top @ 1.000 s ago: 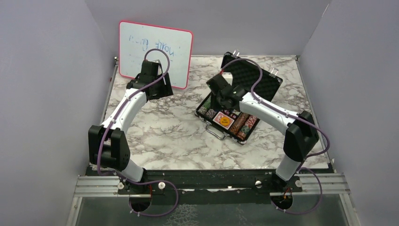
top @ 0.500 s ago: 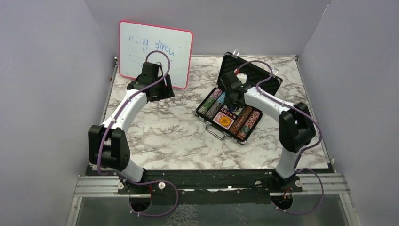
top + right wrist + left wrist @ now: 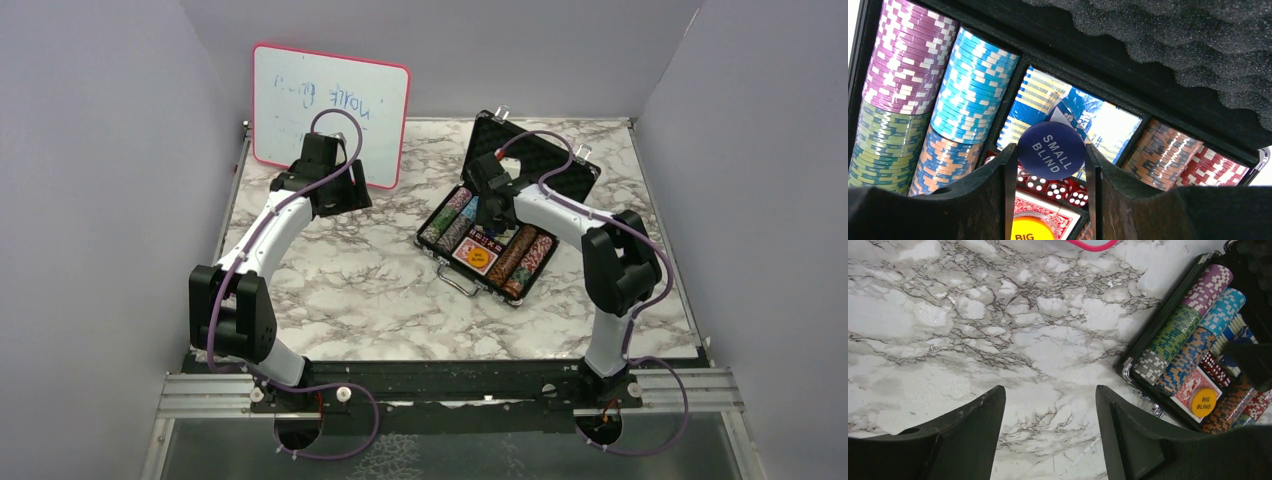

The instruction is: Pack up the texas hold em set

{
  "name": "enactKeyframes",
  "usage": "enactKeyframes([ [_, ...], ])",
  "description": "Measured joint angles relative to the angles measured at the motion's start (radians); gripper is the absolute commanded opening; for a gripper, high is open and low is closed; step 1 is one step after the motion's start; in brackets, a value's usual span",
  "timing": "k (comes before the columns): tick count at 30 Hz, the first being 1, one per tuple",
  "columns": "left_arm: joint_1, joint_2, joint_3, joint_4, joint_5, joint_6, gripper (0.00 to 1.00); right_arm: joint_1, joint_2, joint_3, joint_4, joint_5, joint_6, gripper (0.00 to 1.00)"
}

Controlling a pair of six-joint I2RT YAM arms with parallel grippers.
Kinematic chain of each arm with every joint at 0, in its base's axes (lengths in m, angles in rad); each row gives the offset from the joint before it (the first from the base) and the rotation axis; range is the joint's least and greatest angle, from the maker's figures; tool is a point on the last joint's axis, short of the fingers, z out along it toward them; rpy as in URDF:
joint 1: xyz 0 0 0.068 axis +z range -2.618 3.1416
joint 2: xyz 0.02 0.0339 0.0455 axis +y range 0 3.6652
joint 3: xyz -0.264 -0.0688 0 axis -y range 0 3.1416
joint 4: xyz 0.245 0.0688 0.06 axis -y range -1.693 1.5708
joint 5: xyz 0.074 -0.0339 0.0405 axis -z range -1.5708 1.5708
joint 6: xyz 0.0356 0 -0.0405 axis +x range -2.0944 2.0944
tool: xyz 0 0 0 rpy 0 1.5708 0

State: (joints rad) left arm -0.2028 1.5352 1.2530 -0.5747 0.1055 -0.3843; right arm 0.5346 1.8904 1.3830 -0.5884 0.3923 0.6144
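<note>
The small black hard case (image 3: 545,168) sits open on the right half of the grey-veined marble worktop (image 3: 340,280). Its foam-lined lid (image 3: 1173,45) is tilted up toward the back wall and its metal handle (image 3: 458,283) faces the arms. The right claw (image 3: 1050,156) is over the middle of the tray, partly closed on a round dark-blue button (image 3: 1051,145) printed SMALL BLIND. The button is pinched by its edges between the two fingers; whether it touches anything below cannot be told. Under it lie tiny red dice (image 3: 1058,190), and beyond them blue-patterned cards (image 3: 1103,122). A round orange button (image 3: 1203,402) marked BIG BLIND rests on red-backed cards (image 3: 1190,385) nearer the handle. Striped poker chip stacks (image 3: 908,55) lie on their sides in the troughs at either side: purple, light blue, green and orange-blue on one side, brown and red on the other. The left claw (image 3: 1048,405) hangs well to the left of the case above bare marble, jaws wide apart and holding nothing. A pink-framed whiteboard (image 3: 330,100) leans against the back wall at the far left
</note>
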Motion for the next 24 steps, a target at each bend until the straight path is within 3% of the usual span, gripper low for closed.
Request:
enactKeyframes([
  [5,0.0,0.0,0.0,0.001,0.002,0.003,0.71,0.0,0.011,0.005,0.004,0.004,-0.013,0.65],
  [9,0.0,0.0,-0.001,0.001,0.003,0.003,0.73,0.0,0.014,0.012,-0.001,0.007,-0.03,0.71],
  [15,0.0,-0.04,-0.021,0.0,0.003,0.005,0.79,0.0,-0.044,0.021,-0.004,0.002,-0.092,0.73],
  [20,0.0,-0.133,-0.047,0.001,-0.003,0.024,0.99,0.0,-0.208,-0.006,0.032,-0.057,-0.19,0.73],
  [24,0.0,-0.229,-0.072,0.002,-0.035,0.041,0.99,0.0,-0.356,-0.068,0.108,-0.117,-0.272,0.71],
])
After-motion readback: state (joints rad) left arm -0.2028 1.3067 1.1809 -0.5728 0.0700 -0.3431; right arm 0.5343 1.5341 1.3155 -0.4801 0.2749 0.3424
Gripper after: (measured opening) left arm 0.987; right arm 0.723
